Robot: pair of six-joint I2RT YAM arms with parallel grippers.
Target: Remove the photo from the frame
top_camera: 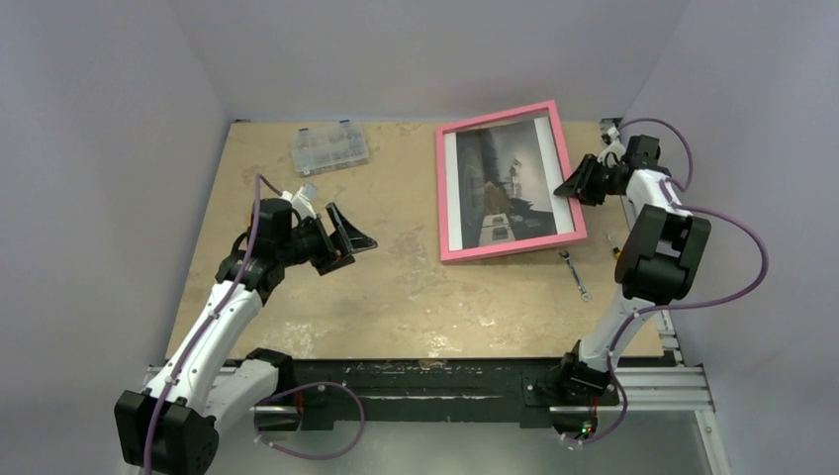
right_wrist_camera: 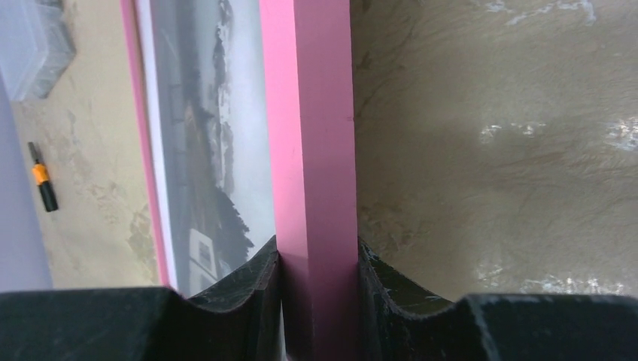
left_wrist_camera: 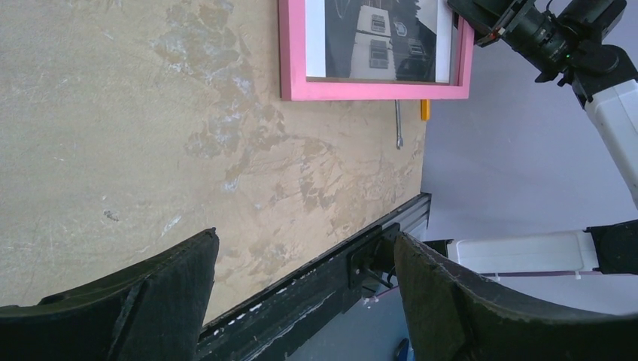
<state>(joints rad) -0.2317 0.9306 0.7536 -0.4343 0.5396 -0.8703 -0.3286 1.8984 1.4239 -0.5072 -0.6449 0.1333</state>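
Observation:
The pink frame (top_camera: 510,249) is tilted, its right side lifted, at the table's back right, with the photo (top_camera: 505,183), a dark grey scene with white side bands, inside it. My right gripper (top_camera: 574,188) is shut on the frame's right-hand bar. In the right wrist view both fingers press against that pink bar (right_wrist_camera: 308,135), and the photo (right_wrist_camera: 203,135) lies just to its left. My left gripper (top_camera: 351,237) hovers open above bare table, well left of the frame. The left wrist view has the frame's near corner (left_wrist_camera: 376,90) far ahead of the wide-apart fingers (left_wrist_camera: 188,286).
A clear plastic compartment box (top_camera: 329,147) sits at the back left. A small metal wrench (top_camera: 575,274) lies just in front of the frame's near right corner. An orange-and-black bit (right_wrist_camera: 42,177) rests near the table's right edge.

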